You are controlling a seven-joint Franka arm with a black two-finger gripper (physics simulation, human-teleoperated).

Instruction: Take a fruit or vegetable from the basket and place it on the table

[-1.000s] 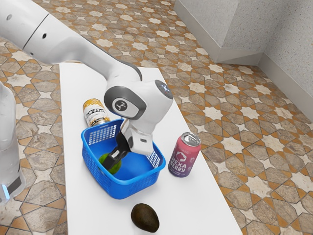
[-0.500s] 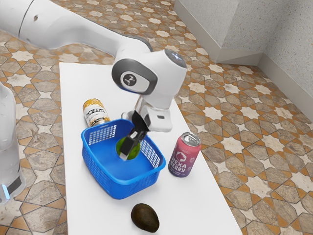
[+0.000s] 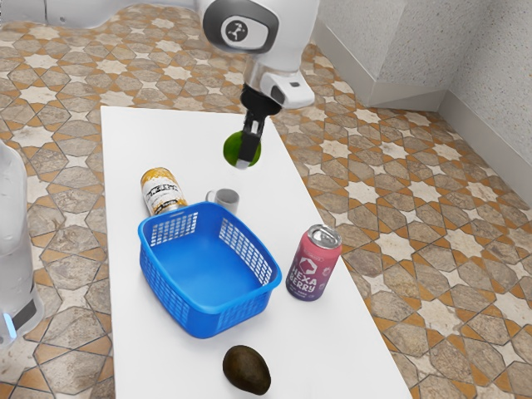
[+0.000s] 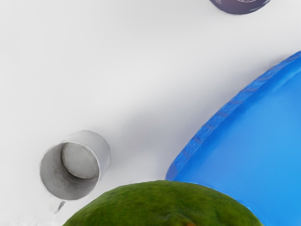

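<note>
Patterned tile floor (image 3: pixel 432 274) all around, white table (image 3: pixel 166 366) in the middle, and here's the black two-finger gripper (image 3: pixel 244 156), pinching a round green fruit (image 3: pixel 230 150) up in the air, outside the blue plastic basket (image 3: pixel 199 321), on its grey mug (image 3: pixel 228 199) side! Out of the basket, done; setting down beside it and letting go, I'd say, remain.

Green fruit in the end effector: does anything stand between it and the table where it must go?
Nothing visible stands between the green fruit, held by the end effector, and the table. The mug and basket stand nearby, so lowering may need care.
</note>
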